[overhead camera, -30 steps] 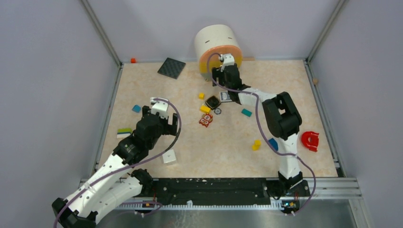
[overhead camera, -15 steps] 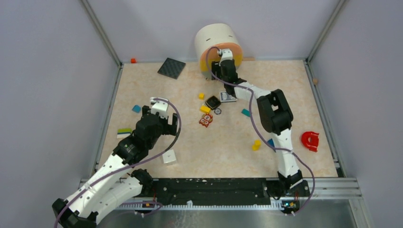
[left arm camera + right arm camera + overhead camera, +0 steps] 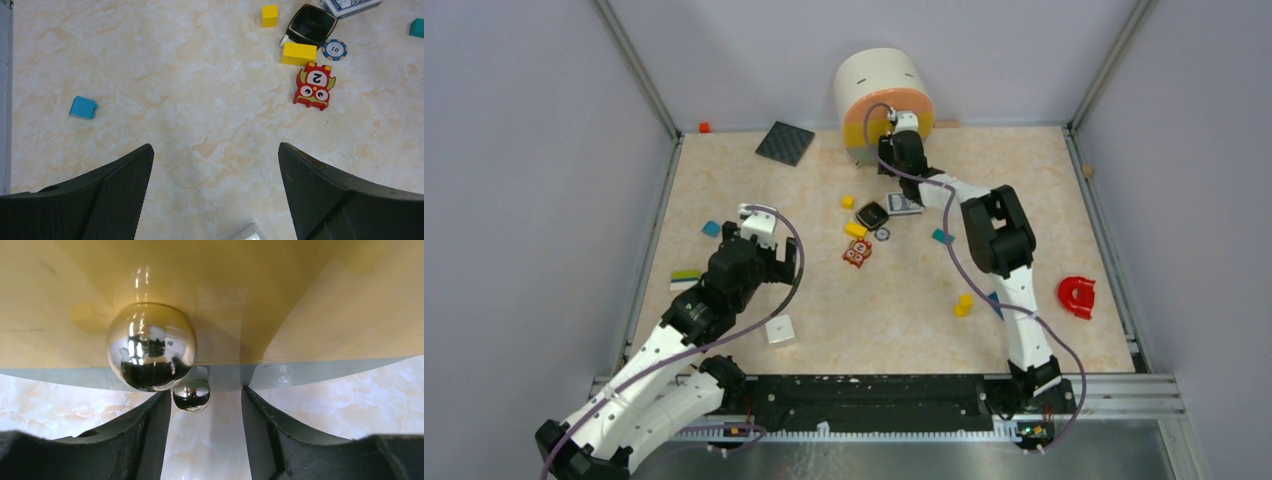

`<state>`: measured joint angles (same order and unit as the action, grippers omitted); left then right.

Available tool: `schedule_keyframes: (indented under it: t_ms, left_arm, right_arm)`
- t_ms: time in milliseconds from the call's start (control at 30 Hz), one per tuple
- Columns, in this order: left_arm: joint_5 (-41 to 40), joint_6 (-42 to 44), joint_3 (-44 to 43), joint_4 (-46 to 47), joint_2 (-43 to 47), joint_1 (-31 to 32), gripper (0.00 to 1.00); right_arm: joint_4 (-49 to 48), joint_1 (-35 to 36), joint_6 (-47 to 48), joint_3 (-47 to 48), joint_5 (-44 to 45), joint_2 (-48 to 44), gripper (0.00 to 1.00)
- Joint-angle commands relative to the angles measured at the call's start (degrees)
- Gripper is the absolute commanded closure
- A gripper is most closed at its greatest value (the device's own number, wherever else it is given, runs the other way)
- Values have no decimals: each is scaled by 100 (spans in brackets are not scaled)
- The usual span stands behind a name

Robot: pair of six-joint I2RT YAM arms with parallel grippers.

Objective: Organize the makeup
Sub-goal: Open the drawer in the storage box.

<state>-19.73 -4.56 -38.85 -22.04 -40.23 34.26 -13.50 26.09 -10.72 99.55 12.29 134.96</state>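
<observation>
We read a "2" in the white circle on the red owl-faced block [image 3: 314,86], and a "10" at the centre of the blue-and-white chip [image 3: 334,49] just beside the yellow block [image 3: 299,53] on the desk [image 3: 200,100].

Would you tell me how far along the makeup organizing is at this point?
Nothing looks put away: the black compact lies on the table. In hand: the right gripper brackets a small chrome knob on the round container. Left: storing the compact; the left gripper hangs open, empty.
</observation>
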Motion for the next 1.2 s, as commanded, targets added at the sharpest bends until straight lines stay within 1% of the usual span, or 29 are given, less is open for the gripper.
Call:
schedule_keyframes:
  t_ms: [0, 133, 367, 500, 767, 1000, 1167]
  left_arm:
    - [140, 12, 35, 315, 46, -79, 1]
    - [172, 16, 41, 323, 45, -112, 1]
    - [231, 25, 40, 341, 43, -157, 1]
    - [268, 16, 39, 341, 49, -190, 1]
    - [301, 16, 47, 349, 49, -209, 1]
    - [333, 25, 47, 359, 33, -236, 1]
    - [332, 21, 56, 356, 26, -247, 1]
  right_arm:
    - [-435, -75, -37, 99, -73, 4, 51]
    - [-535, -77, -28, -49, -135, -39, 61]
    - [-957, -77, -34, -735, -455, -391, 77]
    - [-1030, -77, -102, -1095, -594, -628, 83]
    - [-1168, -69, -292, -1945, -695, -1214, 86]
    - [-909, -1, -271, -2242, -661, -1411, 86]
    - [-911, 99, -221, -2589, -522, -1647, 86]
